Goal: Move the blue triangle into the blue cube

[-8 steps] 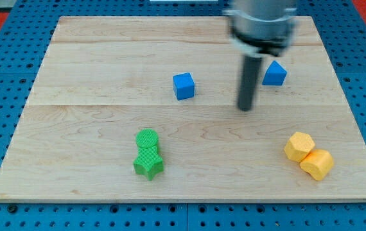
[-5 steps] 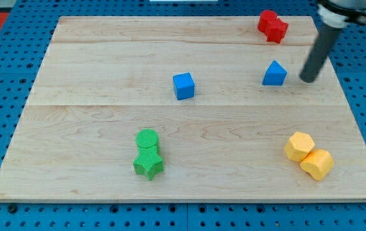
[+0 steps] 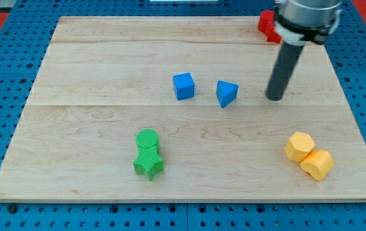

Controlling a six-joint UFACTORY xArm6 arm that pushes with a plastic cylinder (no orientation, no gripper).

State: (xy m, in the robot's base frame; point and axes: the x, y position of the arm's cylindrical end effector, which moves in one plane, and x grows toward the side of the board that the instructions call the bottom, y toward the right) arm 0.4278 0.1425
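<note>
Blue pegboard surrounds the pale wooden board [image 3: 106, 58] you are working on, and every block sits on that wood. Your tool is a plain dark rod with nothing to spread or pinch; my tip [image 3: 275, 98] rests on the board at the view's right of the blue triangle [image 3: 226, 93], near it but clearly apart, with bare wood between them.

The blue triangle lies a little right of the board's middle, and the blue cube [image 3: 183, 85] sits just to its left with a narrow gap between them, so they are not yet touching. Tip, triangle and cube fall almost on one line across the view, which looks like a good setup for a leftward push: coming from the right should drive the triangle straight into the cube.

The triangle's pointed corner faces the view's bottom and its flat edge faces the top; it is too compact for you to call a long axis.

Off the line of work, a green cylinder [image 3: 147, 138] touches a green star [image 3: 148, 164] near the bottom, two yellow blocks [image 3: 308, 155] touch at the lower right, and a red block [image 3: 266, 24] shows partly behind the arm at the top.
</note>
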